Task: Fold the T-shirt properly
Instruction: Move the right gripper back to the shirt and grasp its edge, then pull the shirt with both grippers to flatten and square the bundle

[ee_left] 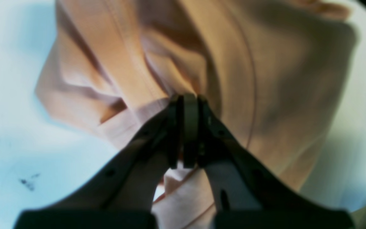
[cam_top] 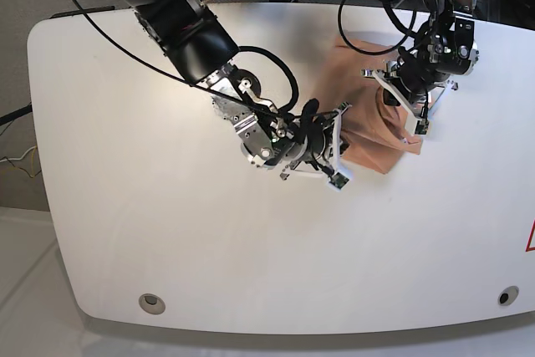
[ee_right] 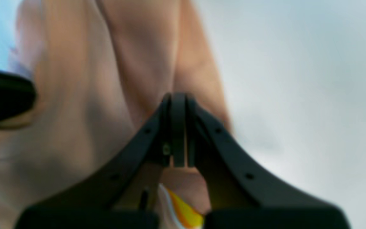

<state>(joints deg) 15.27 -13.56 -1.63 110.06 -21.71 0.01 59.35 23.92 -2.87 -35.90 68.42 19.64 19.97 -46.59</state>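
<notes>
White and smooth, the table (cam_top: 167,232) was the largest thing in the base view, a broad rounded slab with two small round fittings (cam_top: 151,301) set near its front edge. Across it reached the two black arms, jointed and cabled, one from the upper left of that view and one from the upper right.

Between them, toward the far right-centre of the table, hung and lay the T-shirt (cam_top: 368,144), a soft thin peach-orange cloth bunched into loose folds, with part of it lifted off the surface and the rest draped down onto it.

The right gripper (ee_right: 178,95) was matte black with two curved fingers that met at a narrow tip; its jaws were pressed together on a fold of the fabric, which ran up from the tip in long smooth creases. Below its fingers showed a small yellow-and-white printed mark (ee_right: 183,211).

The left gripper (ee_left: 187,97), of the same dark curved build, had its jaws likewise closed and pinching the cloth, near what looked like a stitched hem; the fabric spread beyond it in broad rumpled pleats with a curved seam line. The left wrist view was blurred, so finer weave could not be made out
</notes>
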